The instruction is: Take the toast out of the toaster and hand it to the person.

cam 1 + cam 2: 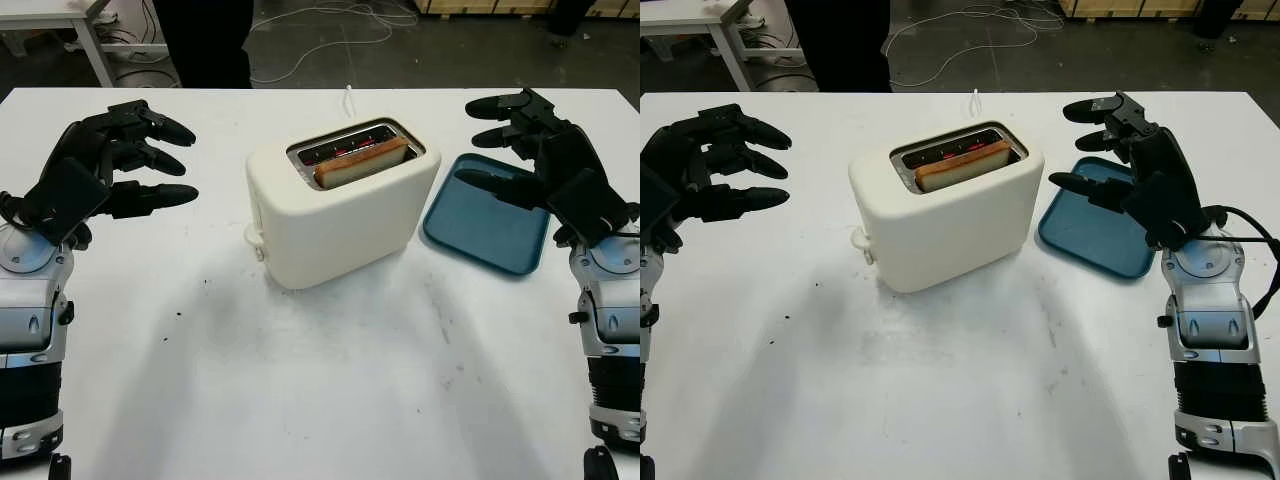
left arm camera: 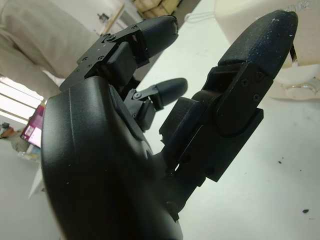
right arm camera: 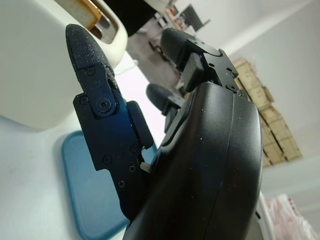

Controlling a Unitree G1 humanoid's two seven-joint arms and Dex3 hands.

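A cream toaster [image 1: 340, 215] stands in the middle of the white table, with a slice of toast [image 1: 360, 163] sticking up from its near slot. My left hand [image 1: 130, 160] hovers open to the left of the toaster, well apart from it. My right hand [image 1: 520, 145] is open too, above the far edge of a blue tray [image 1: 490, 225] to the toaster's right. The right wrist view shows the toaster's top and a corner of the toast [image 3: 90, 12] beyond my hand. A person [image 1: 205, 40] in dark trousers and a light top stands at the far side of the table.
The toaster's white cord [image 1: 349, 100] runs off the far table edge. Cables lie on the floor beyond. A white table leg [image 1: 90, 45] stands at the far left. Bare table [image 1: 320, 380] lies in front of the toaster.
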